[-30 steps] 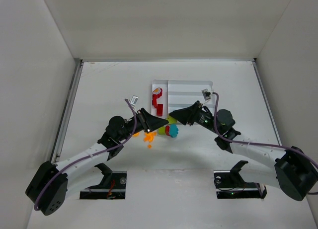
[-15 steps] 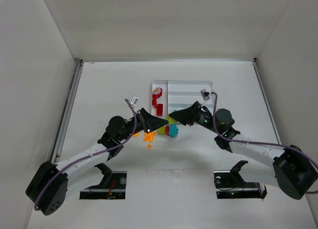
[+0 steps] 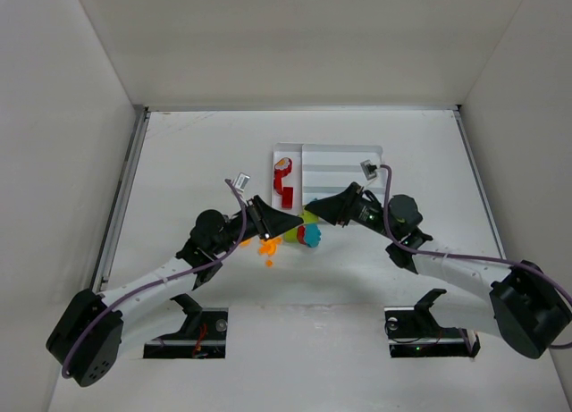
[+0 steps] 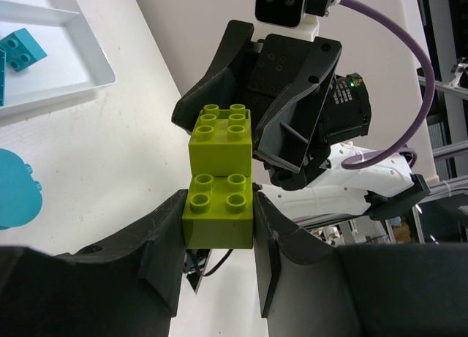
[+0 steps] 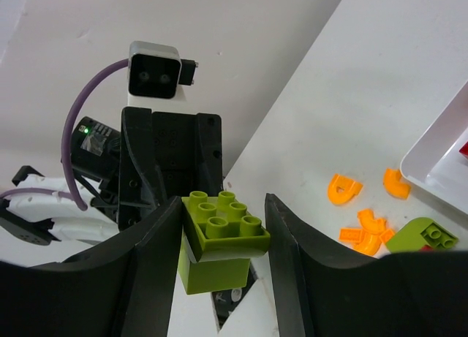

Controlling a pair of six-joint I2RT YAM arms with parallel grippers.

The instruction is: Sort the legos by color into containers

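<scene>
The left pincer (image 4: 218, 231) is clamped on a lime brick (image 4: 219, 209) by its flat side walls. The right pincer (image 5: 219, 238), nose to nose with it, is closed on a second lime brick (image 5: 223, 227). The 2 bricks appear joined and seem held off the bench (image 3: 197, 153) between the pincers.

They look light, rigid and smooth-walled, so a firm squeeze on opposite walls, clear of the studs, is the sound hold. A straight pull apart will probably release with a jerk, and a twist could let 1 slip.

Just beside and below the pincers lie loose orange pieces (image 5: 344, 189), a lime rounded piece (image 5: 423, 233) and a teal piece (image 4: 11, 187). Just beyond them is the white tray (image 3: 344, 149), with red bricks (image 3: 284, 184) in its narrow compartment and a teal brick (image 4: 20, 48) in a long one. Its raised rim is the edge to clear, and the bare bench out to either side gives room to draw back.
</scene>
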